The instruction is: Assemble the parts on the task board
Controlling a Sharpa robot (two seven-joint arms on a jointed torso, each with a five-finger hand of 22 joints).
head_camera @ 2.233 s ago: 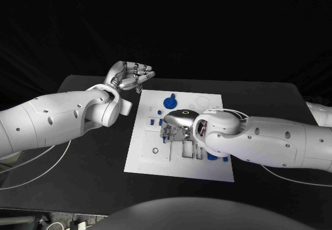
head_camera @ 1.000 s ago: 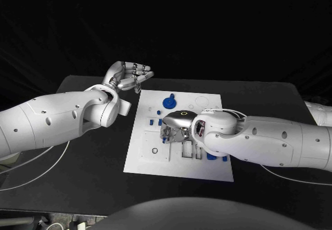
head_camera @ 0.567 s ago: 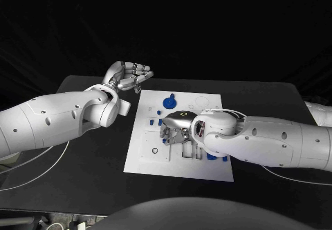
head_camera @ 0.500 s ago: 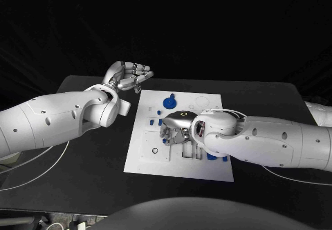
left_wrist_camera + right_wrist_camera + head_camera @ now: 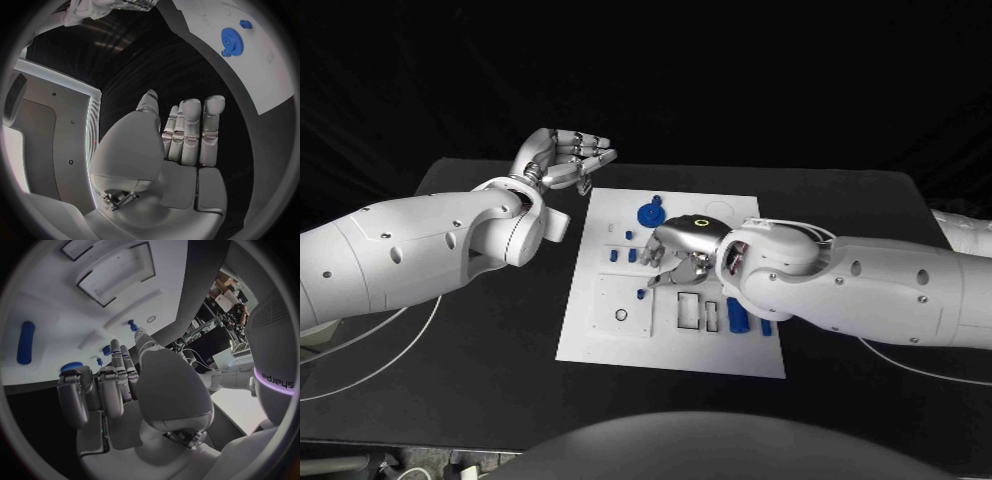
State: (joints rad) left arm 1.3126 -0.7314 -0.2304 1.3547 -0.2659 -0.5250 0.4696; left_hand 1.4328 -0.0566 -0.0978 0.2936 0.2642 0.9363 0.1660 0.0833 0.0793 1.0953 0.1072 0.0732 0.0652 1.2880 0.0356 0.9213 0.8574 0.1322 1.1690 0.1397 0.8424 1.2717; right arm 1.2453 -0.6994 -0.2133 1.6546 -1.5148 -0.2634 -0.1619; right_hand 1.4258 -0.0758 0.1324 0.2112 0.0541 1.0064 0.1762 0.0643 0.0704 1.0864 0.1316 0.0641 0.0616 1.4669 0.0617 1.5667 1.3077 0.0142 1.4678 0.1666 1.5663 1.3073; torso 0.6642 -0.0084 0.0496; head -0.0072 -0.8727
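Right hand (image 5: 678,252) hovers low over mid task board (image 5: 610,335), fingers loosely curled and holding nothing, moving away from a small blue part (image 5: 655,282) it has just released, while left hand (image 5: 564,160) waits off the board's far-left corner, fingers half-curled, empty.

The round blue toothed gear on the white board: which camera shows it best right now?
The left wrist view: the round blue toothed gear lies unobstructed on the white task board, its teeth visible. The head view shows it small, beyond the right hand. In the right wrist view I cannot identify it.
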